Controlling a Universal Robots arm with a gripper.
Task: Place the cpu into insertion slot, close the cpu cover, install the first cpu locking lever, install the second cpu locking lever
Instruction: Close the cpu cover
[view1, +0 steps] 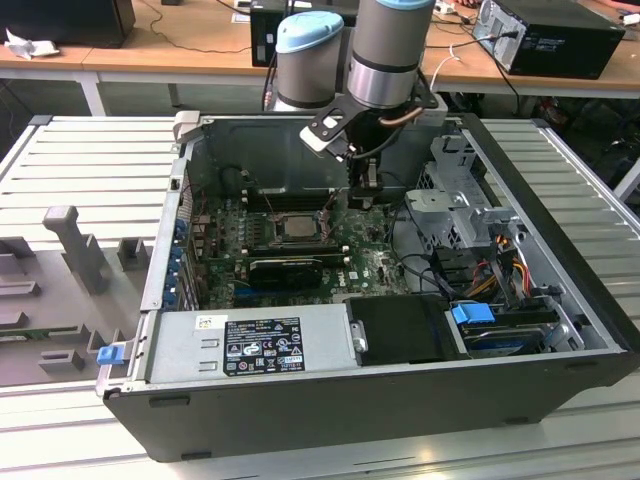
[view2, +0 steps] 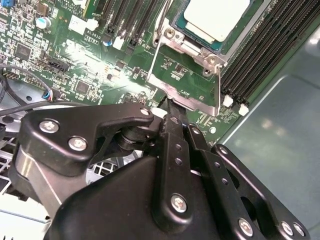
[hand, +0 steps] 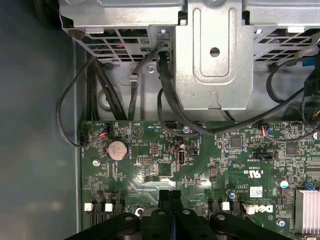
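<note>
One power supply (view1: 250, 345) is lying nearest in the open computer case (view1: 400, 400) on the table (view1: 90, 170), and behind it one cpu (view1: 297, 226) is sitting pale face up in the one insertion slot (view1: 270, 228). In the second wrist view, one end effector (view2: 170, 103), fingers pressed narrowly together, is meeting the edge of the one cpu cover (view2: 192, 101), which is standing tilted open beside the slot. Whether it is pinching the plate cannot be told. The first wrist view is adding one coin cell (hand: 118, 148) and one drive cage (hand: 215, 60).

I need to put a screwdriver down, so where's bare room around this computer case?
The ribbed table is bare at the exterior view's left, past the grey fixtures, and at its right beside the case. Inside is crowded: cables, drive cage, and the gripper near the cpu.
</note>
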